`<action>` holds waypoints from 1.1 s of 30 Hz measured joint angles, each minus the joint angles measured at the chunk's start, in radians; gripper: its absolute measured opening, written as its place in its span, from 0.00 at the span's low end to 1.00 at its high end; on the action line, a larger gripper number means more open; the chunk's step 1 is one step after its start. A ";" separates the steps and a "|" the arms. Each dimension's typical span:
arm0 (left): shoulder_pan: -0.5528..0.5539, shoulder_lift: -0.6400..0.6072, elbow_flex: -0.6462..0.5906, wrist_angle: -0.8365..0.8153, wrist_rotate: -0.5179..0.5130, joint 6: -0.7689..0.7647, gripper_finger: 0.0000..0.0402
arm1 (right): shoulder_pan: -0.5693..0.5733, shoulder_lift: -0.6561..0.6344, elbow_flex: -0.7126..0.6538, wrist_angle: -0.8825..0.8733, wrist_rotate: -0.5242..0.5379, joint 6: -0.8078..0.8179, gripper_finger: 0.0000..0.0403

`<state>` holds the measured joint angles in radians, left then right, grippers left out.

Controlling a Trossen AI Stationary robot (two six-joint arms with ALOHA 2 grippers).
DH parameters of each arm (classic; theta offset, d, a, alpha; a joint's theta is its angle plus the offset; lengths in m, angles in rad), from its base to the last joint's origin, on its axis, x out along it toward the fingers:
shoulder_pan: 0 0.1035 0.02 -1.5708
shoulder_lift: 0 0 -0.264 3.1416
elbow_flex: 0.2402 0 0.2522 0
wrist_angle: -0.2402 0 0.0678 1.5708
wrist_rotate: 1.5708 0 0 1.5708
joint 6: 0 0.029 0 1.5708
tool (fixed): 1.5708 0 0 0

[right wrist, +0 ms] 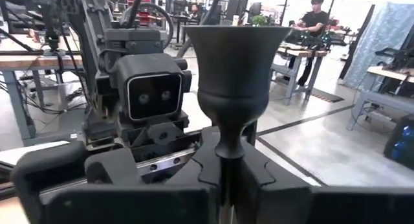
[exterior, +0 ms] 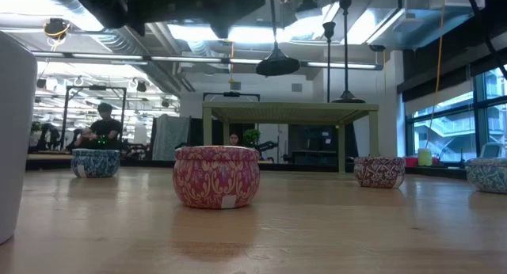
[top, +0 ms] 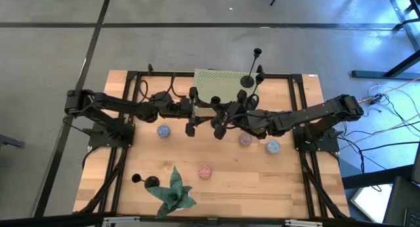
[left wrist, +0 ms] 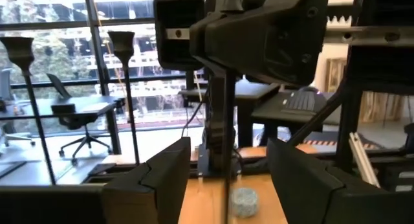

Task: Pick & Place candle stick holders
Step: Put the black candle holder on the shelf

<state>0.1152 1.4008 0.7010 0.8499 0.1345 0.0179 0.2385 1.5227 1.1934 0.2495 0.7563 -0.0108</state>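
- The right tool (right wrist: 223, 185) is clamped narrow on the thin stem of a candle stick holder (right wrist: 234, 75), just under its cup; the holder stands upright between the fingers and is carried above the counter (top: 295, 187) near its middle.
- In the high view the right tool (top: 223, 125) hangs beside the left tool (top: 191, 126), the two facing each other closely. Judged from that, the step in hand looks like a hand-over.
- The left tool (left wrist: 223, 179) is half open and closing, with the stem between its fingers. To receive the stem, it should close low on it, well apart from the right tool's grip, before the right lets go.
- Keep the stem vertical: the holder is probably heaviest at the base, and a tilt would likely let it swing in the grip.
- Two more holders (top: 251, 79) stand on the raised green stand; the disc base should come down on a bare part of it and clear of them.
- Another holder (top: 146, 181) stands near the green leafy plant (top: 174, 193), untouched.
- Small patterned tins (exterior: 216, 176) sit on the counter; keep the lowering path off them.
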 joint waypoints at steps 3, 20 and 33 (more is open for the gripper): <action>0.000 0.009 0.000 0.015 0.000 -0.006 0.45 | 0.000 0.000 0.000 0.000 -0.001 -0.005 0.03; -0.004 0.124 0.129 -0.039 0.031 -0.012 0.35 | -0.022 0.000 0.000 -0.007 -0.023 0.003 0.07; -0.003 0.132 0.135 -0.044 0.013 0.004 0.03 | -0.022 0.000 -0.001 -0.019 -0.027 -0.020 0.08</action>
<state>0.1120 1.5330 0.8362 0.8055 0.1474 0.0220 0.2165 1.5227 1.1927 0.2310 0.7292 -0.0305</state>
